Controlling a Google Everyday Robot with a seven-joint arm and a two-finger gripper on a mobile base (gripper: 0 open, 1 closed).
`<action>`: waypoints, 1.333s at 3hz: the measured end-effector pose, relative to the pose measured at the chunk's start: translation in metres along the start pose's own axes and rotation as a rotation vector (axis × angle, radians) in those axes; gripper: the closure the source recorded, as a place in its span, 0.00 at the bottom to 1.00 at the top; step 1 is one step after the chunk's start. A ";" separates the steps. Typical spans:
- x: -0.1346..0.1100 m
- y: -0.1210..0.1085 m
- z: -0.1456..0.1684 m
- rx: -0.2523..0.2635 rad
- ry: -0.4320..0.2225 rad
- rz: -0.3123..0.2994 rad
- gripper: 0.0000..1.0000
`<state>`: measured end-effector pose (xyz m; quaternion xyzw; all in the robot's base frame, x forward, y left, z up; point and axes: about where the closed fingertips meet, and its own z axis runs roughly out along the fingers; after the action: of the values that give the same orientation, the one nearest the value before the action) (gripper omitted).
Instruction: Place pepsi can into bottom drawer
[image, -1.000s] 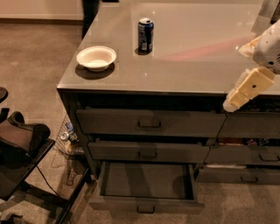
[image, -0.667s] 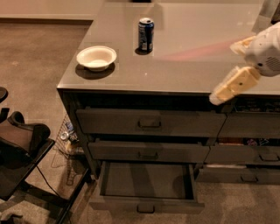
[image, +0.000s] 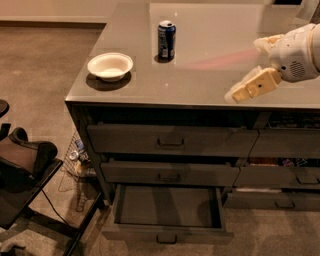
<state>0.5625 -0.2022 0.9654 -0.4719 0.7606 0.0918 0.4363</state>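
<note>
Hand (image: 240, 90) slid left (over countertop (image: 215, 35)).

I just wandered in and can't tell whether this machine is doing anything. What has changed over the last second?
The gripper has slid left above the countertop, closer to the pepsi can. Nothing was taken hold of or let go. The pepsi can, the white bowl and the open bottom drawer stayed where they were.
</note>
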 end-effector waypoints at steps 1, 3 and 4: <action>-0.007 -0.027 0.016 0.066 -0.089 0.078 0.00; -0.054 -0.152 0.089 0.153 -0.390 0.312 0.00; -0.077 -0.173 0.116 0.133 -0.460 0.337 0.00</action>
<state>0.7808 -0.1826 1.0004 -0.2758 0.7137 0.2175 0.6061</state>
